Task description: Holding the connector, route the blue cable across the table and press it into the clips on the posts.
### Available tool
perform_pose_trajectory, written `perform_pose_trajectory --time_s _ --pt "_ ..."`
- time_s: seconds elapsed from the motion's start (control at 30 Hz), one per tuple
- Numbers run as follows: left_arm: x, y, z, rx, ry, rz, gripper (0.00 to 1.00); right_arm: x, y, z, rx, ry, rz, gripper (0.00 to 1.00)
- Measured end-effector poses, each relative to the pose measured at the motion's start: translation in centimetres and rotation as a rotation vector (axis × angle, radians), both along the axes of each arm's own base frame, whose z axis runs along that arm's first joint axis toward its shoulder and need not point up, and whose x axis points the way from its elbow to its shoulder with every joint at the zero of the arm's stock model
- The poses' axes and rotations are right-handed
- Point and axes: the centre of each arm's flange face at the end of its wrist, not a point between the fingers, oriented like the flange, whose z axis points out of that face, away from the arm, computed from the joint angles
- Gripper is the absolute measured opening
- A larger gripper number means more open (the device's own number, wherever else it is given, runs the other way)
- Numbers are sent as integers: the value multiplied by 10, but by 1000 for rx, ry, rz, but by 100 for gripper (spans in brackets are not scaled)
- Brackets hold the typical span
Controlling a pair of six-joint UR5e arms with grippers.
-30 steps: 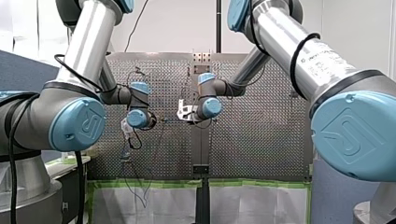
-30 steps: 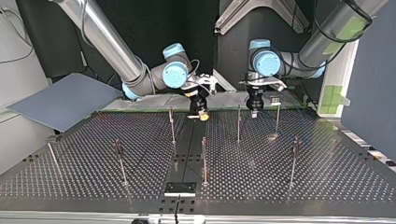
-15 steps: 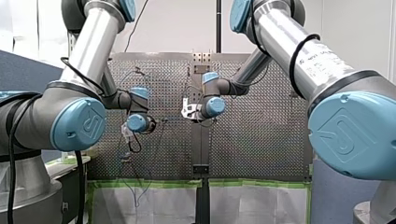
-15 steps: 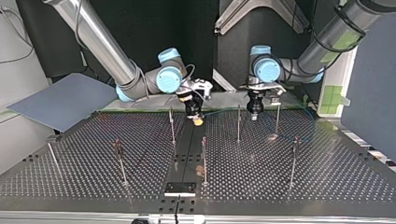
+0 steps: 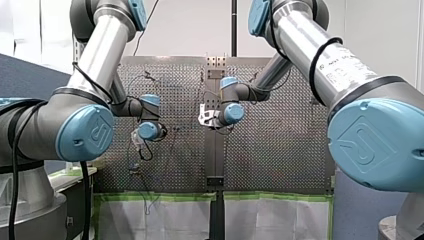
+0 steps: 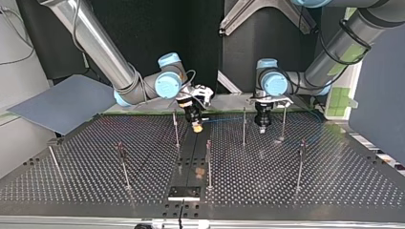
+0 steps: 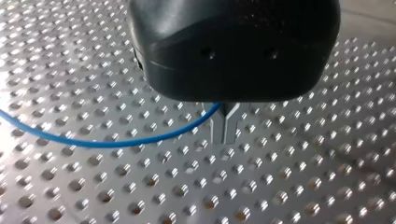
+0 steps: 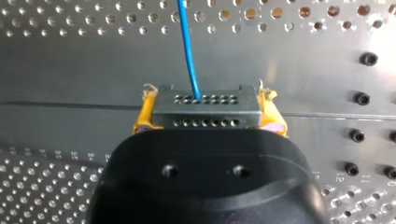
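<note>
In the right wrist view my right gripper (image 8: 208, 113) is shut with its yellow pads (image 8: 145, 116) on a grey connector (image 8: 208, 105) that has rows of small holes. The blue cable (image 8: 188, 51) leaves the connector's face and runs ahead over the table. In the left wrist view my left gripper (image 7: 225, 133) has its metal fingers shut on the blue cable (image 7: 116, 141), which curves off to one side just above the plate. In the top view my right gripper (image 6: 195, 125) hangs near the centre strip and my left gripper (image 6: 262, 126) between two posts; the cable (image 6: 229, 119) spans them.
Several thin upright posts stand on the perforated table (image 6: 334, 181), among them one (image 6: 176, 129) beside my right gripper and two (image 6: 244, 126) (image 6: 284, 123) flanking my left gripper. A grey panel (image 6: 62, 102) leans at the top view's left. A black plate (image 6: 184, 192) sits at the near edge.
One gripper has come down slightly toward the plate and the other has risen. My right gripper with the connector has shifted to the top view's left; my left gripper has moved slightly nearer that camera.
</note>
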Motion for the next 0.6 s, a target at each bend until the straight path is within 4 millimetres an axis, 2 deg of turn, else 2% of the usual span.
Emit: perform_pose_trajectory --time_s 0.17,0.2,0.23,0.27,0.3,0.33,0.4,0.43,0.47,0.5,0.53,0.57,0.6 --pt "3 7 1 3 -2 14 0 -2 -3 1 -3 0 -5 0" --pt "3 8 1 6 1 15 13 -2 -3 1 -4 0 -5 0" --pt "3 8 1 8 4 15 13 -2 -3 1 -4 0 -5 0" --pt "2 8 0 10 8 15 20 -2 -3 1 -4 0 -5 0" --pt "1 7 -1 12 15 14 32 -2 -3 1 -4 0 -5 0" --pt "1 7 -1 13 21 12 32 -2 -3 1 -4 0 -5 0" --pt "-2 5 -3 12 36 9 52 -2 -3 1 -4 1 -4 0" --pt "-3 4 -3 11 43 8 52 -2 -3 1 -3 1 -4 0" --pt "-4 3 -3 10 50 6 78 -2 -3 1 -2 1 -3 0" --pt "-5 1 -4 9 59 4 93 -2 -2 1 0 0 -3 0" --pt "-6 1 -5 10 66 3 93 -2 -2 0 1 0 -3 0" --pt "-7 0 -5 10 74 2 100 -2 -3 0 2 0 -3 0" --pt "-9 0 -6 11 85 4 100 -2 -3 0 3 1 -3 0"
